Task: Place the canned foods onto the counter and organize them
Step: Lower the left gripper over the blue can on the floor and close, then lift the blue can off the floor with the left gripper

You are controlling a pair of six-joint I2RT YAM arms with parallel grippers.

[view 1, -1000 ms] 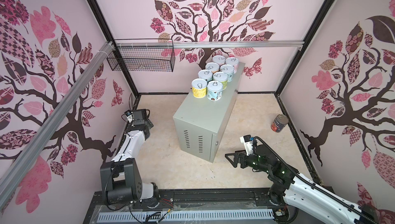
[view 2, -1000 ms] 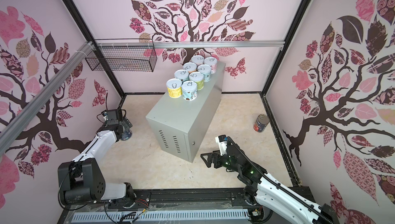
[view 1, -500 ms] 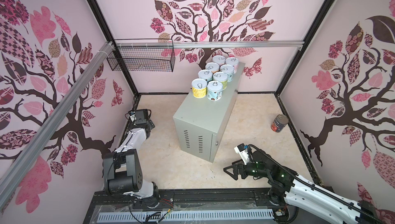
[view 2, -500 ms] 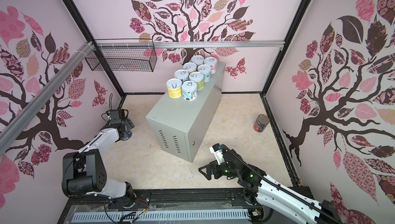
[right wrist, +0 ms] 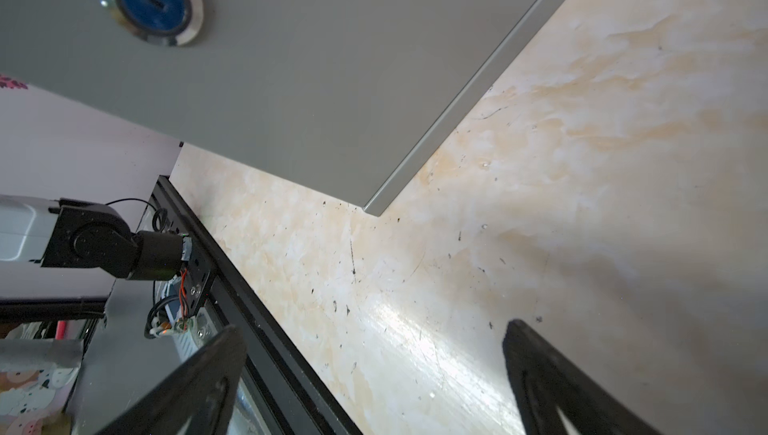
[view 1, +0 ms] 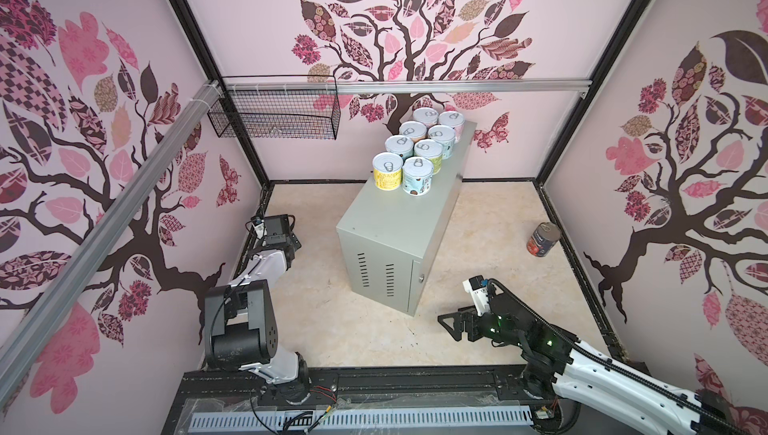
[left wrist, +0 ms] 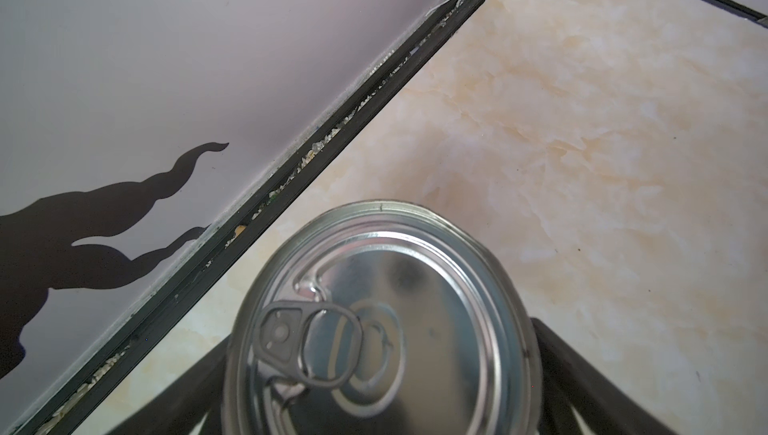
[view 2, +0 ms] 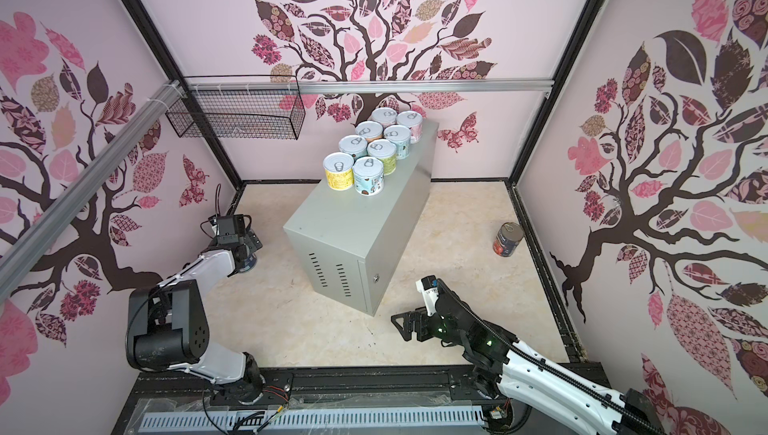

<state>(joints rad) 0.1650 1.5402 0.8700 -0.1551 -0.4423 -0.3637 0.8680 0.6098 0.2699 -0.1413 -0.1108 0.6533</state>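
The coming move turns on one relation. The blue pull-tab can (left wrist: 415, 271) stands upright on the floor (left wrist: 582, 142) beside the left wall, and my left gripper (left wrist: 380, 331) hangs straight above it. Its jaws are spread wide, one on each side of the lid. The can's long axis runs vertically, in line with the wrist, so I judge that closing on its round wall is the next step. I cannot tell whether the pads touch the wall, because the lid hides them, and I see no squeeze.

The left arm is clearly nearer this can. The right gripper (view 1: 451, 326) hovers low over bare floor near the front corner of the desk (view 1: 399, 212), with its jaws wide apart and nothing between them. That arm is nearer the tomato can (view 1: 543, 239), which stands alone on the floor by the right wall, well apart from both grippers.

Eight short cans (view 1: 419, 144) already sit in two rows at the far end of the desk. The near half of its top is bare.

The left wrist view shows the pull tab and how the jaws straddle the can. In a top view only a sliver of the blue pull-tab can (view 2: 249, 264) peeks from under the wrist. The right wrist view shows the desk's round lock (right wrist: 149, 1) close up.
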